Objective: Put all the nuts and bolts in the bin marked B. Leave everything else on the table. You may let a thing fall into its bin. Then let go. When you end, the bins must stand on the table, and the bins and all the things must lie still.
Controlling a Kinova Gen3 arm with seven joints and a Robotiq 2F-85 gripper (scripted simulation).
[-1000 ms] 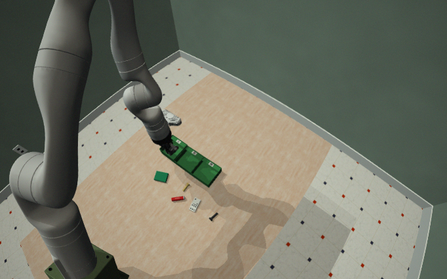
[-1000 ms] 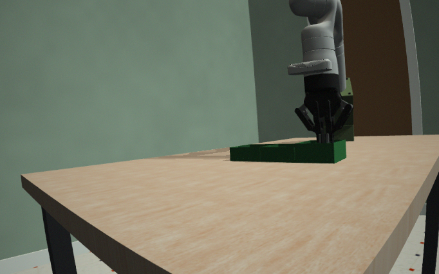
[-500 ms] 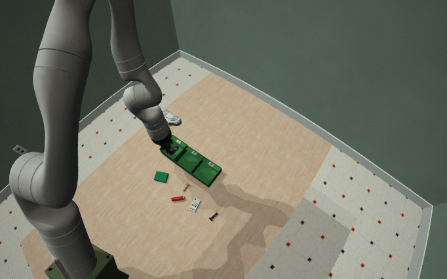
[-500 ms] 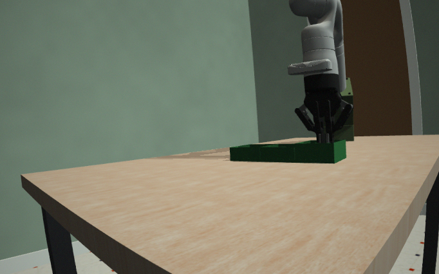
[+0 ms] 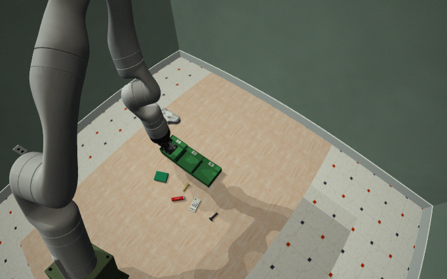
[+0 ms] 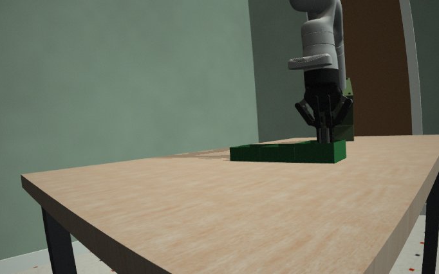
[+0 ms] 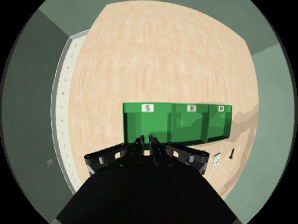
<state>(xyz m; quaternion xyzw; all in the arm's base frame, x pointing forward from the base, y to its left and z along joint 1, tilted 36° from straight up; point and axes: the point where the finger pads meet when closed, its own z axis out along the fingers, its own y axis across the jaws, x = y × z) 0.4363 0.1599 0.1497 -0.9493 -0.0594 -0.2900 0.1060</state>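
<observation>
A green tray of three bins [image 5: 204, 173] [image 6: 282, 154] [image 7: 176, 125] stands in the middle of the table; each bin has a small white label with a dark letter on it. My gripper [image 5: 170, 148] [image 6: 324, 137] [image 7: 146, 140] points down with its fingertips inside the end bin nearest the arm. The fingers are shut and I see nothing between them. A black bolt [image 5: 213, 217] [image 7: 232, 153] lies on the table in front of the tray. A small yellow bolt-like piece [image 5: 185, 186] lies closer to the tray.
A flat green square [image 5: 160, 176], a red piece [image 5: 177, 198] and a white domino [image 5: 194, 204] [image 7: 217, 160] lie on the table [image 5: 253, 138] [image 6: 214, 204] between the tray and the arm's base [image 5: 90, 268].
</observation>
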